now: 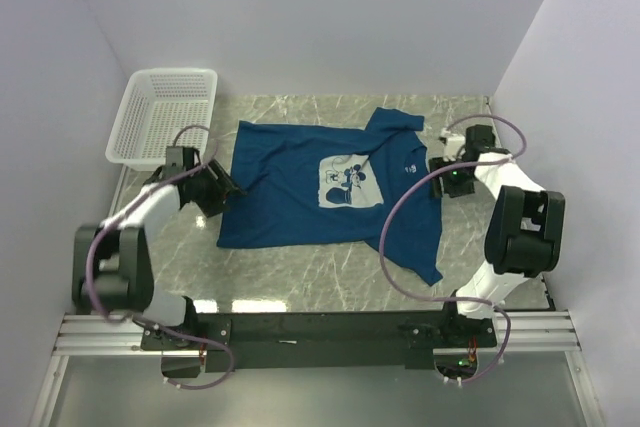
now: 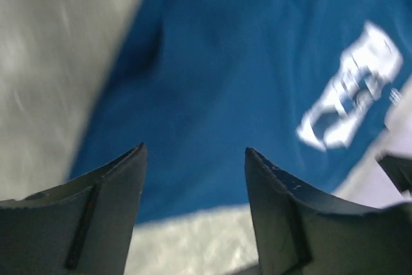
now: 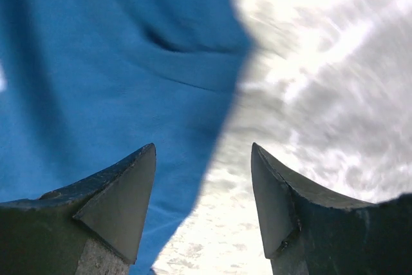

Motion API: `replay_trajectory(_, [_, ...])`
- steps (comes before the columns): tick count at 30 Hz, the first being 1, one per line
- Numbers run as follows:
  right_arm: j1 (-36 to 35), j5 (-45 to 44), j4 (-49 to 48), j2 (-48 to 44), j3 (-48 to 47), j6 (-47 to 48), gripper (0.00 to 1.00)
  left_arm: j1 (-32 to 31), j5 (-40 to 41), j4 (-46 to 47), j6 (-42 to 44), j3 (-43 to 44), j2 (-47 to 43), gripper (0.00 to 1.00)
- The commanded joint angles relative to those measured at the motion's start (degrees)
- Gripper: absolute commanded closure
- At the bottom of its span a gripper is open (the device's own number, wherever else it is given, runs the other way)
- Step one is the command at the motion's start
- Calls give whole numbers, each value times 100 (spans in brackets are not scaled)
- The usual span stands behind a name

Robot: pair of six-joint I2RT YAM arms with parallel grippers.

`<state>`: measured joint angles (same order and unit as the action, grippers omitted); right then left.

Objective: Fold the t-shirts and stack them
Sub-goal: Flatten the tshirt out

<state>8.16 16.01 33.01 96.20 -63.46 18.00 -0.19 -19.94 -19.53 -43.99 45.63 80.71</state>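
Blue t-shirt point(image 1: 290, 197) at centre frame, with a pale square cartoon print point(image 1: 348, 184), possibly white with dark figures. White mesh basket point(image 1: 165, 117) upper left. Grey, white-veined marble-patterned table point(image 1: 300, 282).

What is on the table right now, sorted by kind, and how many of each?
Dark blue t-shirt: 1, laid out print side up
White mesh basket: 1, at the far left
Total: 2
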Motion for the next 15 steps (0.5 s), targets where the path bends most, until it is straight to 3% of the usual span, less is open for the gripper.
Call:
replay_trajectory(1, [308,67,-6,134,-307,-781,32,142,404,406,514,770,804,34])
replay_trajectory(5, [370,436,336,416,-325,-535,32,133,903,56,724,1281,1857,36])
replay_trajectory(11, [370,921,819,952,-597,-332,35,133,826,-140,760,1309,2476,54])
replay_trajectory(13, [370,992,960,1171,-737,-245,43,133,641,-95,707,1169,2459,62])
replay_trajectory(14, [379,1018,1066,1225,-773,-218,55,133,589,-86,707,1124,2380,77])
replay_trajectory(15, [379,1070,1119,1243,-808,-140,63,133,545,-86,716,1072,2336,84])
